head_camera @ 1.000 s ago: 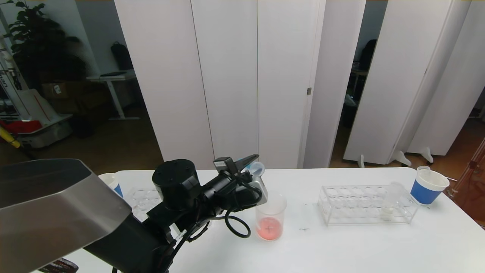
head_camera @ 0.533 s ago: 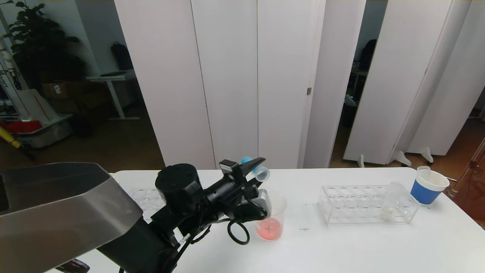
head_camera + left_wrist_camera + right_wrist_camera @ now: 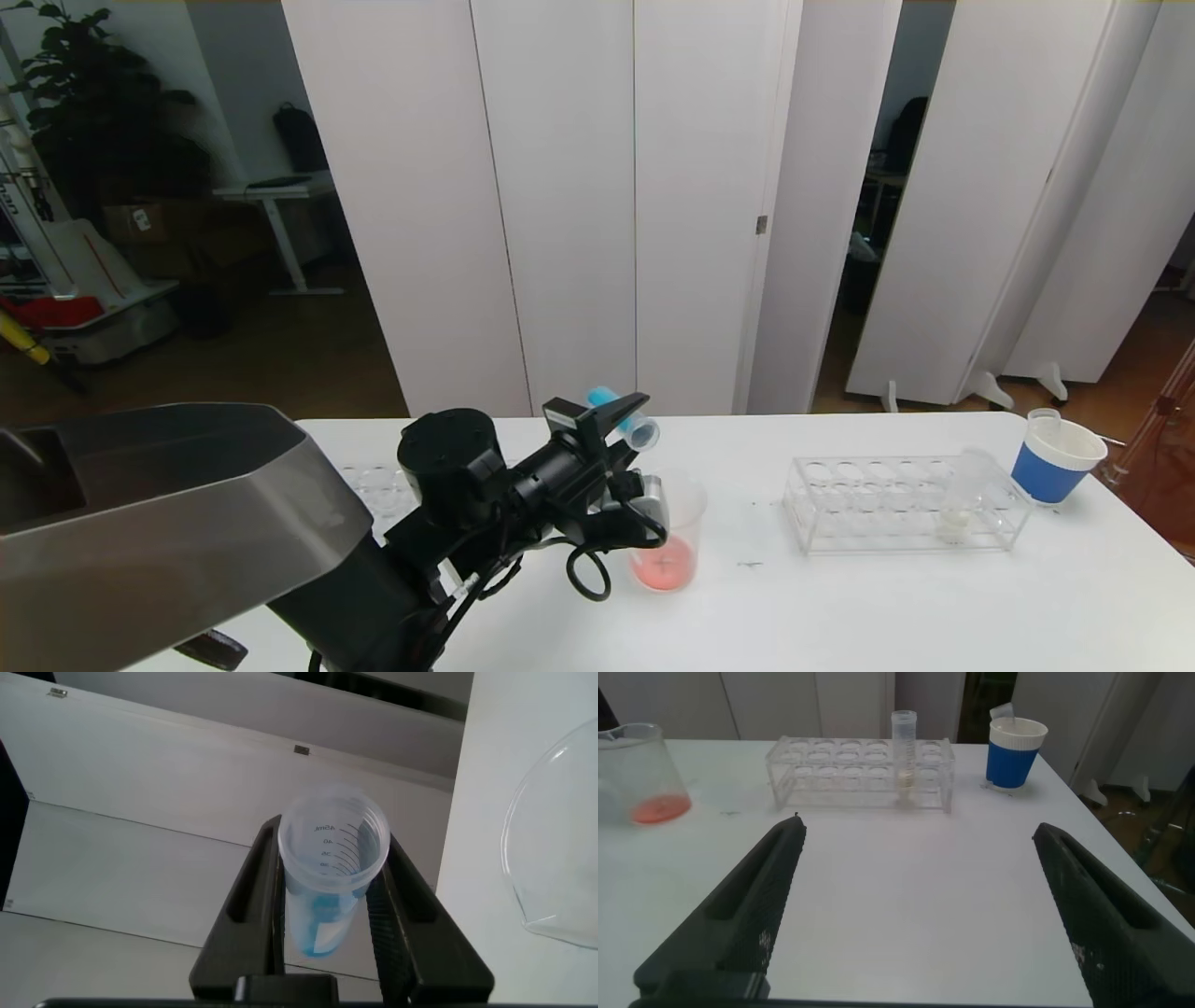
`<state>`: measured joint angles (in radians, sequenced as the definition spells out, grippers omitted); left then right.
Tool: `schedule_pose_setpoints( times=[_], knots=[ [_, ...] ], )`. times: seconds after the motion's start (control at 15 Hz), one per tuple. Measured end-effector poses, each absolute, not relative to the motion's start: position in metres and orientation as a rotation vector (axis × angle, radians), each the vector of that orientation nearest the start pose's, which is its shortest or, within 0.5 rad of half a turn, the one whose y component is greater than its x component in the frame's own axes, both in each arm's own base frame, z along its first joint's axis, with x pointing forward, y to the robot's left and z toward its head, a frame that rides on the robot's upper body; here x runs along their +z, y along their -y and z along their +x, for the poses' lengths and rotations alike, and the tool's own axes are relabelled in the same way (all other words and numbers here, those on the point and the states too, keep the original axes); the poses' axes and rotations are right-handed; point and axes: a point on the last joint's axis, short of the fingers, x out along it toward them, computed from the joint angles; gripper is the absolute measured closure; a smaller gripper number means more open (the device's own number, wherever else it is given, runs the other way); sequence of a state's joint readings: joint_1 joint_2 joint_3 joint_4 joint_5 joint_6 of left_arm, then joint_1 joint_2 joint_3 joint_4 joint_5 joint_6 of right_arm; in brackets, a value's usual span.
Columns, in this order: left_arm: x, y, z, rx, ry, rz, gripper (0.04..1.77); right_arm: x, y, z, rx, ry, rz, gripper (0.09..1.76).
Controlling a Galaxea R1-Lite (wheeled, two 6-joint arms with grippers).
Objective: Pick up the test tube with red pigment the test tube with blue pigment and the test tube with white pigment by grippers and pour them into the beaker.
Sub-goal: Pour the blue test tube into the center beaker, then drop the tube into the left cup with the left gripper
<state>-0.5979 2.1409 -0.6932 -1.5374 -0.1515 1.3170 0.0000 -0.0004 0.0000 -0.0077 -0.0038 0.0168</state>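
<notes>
left gripper (image 3: pixel 627 417): clamped on the test tube with blue pigment (image 3: pixel 624 417), tube tipped, mouth toward the beaker (image 3: pixel 665 537), held above it
beaker: on the table (image 3: pixel 840 597), red stuff at the bottom
right gripper (image 3: pixel 920 905): fingers spread wide, hovering over the table
test tube with white pigment (image 3: pixel 960 499): sitting in the clear rack (image 3: pixel 901 504), blue cup (image 3: pixel 1055 459) just beside it

The left arm (image 3: pixel 448 523) was bulky and black, with a round capped joint and a broad brushed-silver shell nearer the torso. Black cables looped loosely beneath its wrist, beside a small grey block. The left gripper (image 3: pixel 624 412) carried 2 long, tapered matte-black fingers with recessed slots. The right gripper (image 3: pixel 920 905) showed 2 similar dark fingers with faintly speckled inner faces.
</notes>
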Motion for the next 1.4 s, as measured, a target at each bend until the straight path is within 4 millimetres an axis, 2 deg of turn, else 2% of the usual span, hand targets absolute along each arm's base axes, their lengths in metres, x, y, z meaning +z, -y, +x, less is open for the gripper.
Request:
schedule_pose_setpoints(
  times=[0.53,1.4],
  knots=[
    [0.092,0.204,0.308,-0.529,0.568,1.284,1.22,0.076,0.0,-0.023,-0.004,0.009,0.017,0.1],
    [0.079,0.203,0.313,-0.493,0.547,1.374,1.22,0.076,0.0,-0.023,-0.004,0.009,0.017,0.1]
  ],
)
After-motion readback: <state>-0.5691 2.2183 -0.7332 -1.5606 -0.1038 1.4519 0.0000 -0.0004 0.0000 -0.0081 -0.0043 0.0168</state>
